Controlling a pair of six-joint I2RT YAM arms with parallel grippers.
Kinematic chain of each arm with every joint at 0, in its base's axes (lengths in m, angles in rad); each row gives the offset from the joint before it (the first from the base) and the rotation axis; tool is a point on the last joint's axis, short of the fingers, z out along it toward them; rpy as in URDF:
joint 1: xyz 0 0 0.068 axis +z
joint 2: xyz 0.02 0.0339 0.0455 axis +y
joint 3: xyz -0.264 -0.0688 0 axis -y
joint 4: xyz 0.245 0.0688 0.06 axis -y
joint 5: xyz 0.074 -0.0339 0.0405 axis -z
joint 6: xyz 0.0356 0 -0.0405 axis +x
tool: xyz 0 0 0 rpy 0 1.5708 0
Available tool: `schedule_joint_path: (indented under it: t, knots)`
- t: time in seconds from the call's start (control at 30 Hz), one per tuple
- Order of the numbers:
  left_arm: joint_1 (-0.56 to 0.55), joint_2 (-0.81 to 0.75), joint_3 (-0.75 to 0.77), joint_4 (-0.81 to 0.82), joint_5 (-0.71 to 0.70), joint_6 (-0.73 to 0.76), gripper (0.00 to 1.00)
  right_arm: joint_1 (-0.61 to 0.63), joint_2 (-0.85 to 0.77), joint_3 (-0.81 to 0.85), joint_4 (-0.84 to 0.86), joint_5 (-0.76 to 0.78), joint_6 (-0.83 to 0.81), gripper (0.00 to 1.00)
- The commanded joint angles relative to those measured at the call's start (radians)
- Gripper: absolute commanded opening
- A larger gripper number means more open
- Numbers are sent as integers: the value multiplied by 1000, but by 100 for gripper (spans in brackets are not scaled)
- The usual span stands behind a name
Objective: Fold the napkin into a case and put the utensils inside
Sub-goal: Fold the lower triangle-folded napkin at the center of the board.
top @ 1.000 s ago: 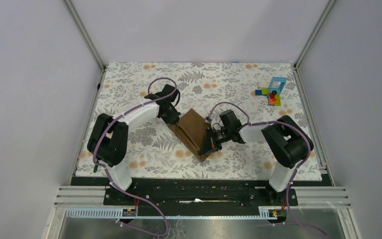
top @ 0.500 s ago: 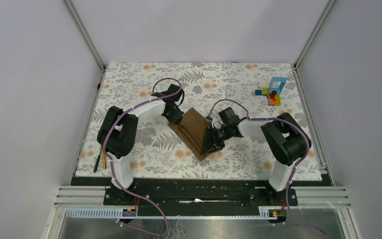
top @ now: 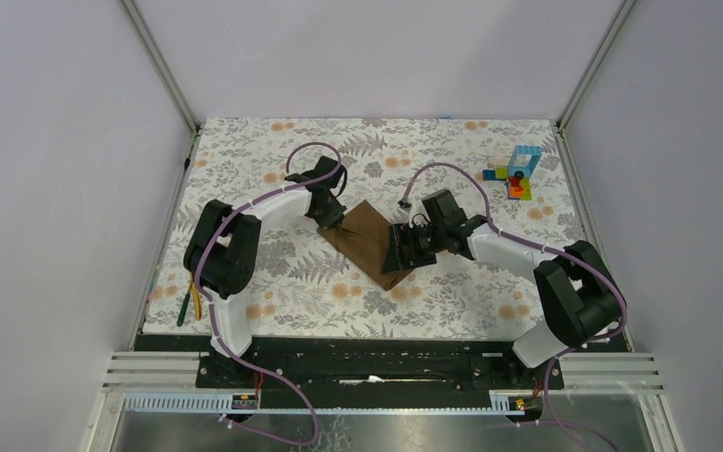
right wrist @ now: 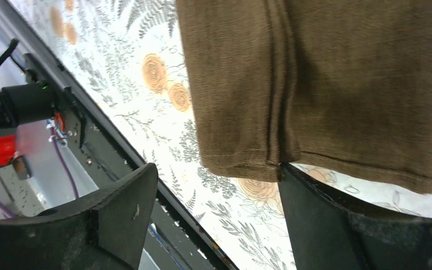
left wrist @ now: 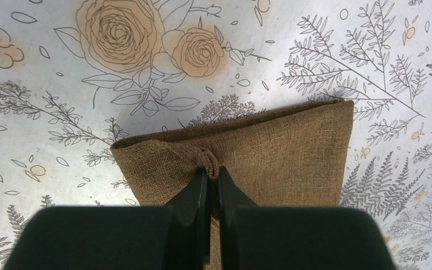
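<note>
Napkin (top: 364, 240) is folded into a strip mid-table, long axis diagonal, running from far-left to near-right. Left gripper (left wrist: 210, 171) is fully closed, pinching a small pucker of cloth at the far-left end. Right gripper (right wrist: 216, 171) is wide open and holds nothing. It straddles the near-right end, and the hemmed short edge sits between its fingers, closer to the right-hand one in the wrist view; can't tell if they touch. Fold lines run straight away from those jaws, so the strip's axis lines up with the right approach. Utensils (top: 191, 303) lie at the left edge of the floral table covering (top: 245, 160), just beside the left arm's base and well apart from the napkin, so the left arm is clearly nearer. My read: the case isn't finished, and the right gripper has to close on its end first.
</note>
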Motion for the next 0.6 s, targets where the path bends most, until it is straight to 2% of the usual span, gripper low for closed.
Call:
schedule_joint_path:
  t: [0.0, 0.13, 0.3, 0.57]
  knots:
    - [5, 0, 9, 56, 6, 27, 0, 2, -10, 57, -99, 160, -25, 84]
    - [5, -16, -24, 94, 36, 48, 0, 1, -20, 38, -87, 219, 7, 88]
    - [5, -28, -51, 120, 66, 67, 0, 1, 48, 57, -56, 200, 96, 87]
    - [5, -39, -72, 134, 83, 77, 0, 1, 131, 75, 17, 106, 109, 73]
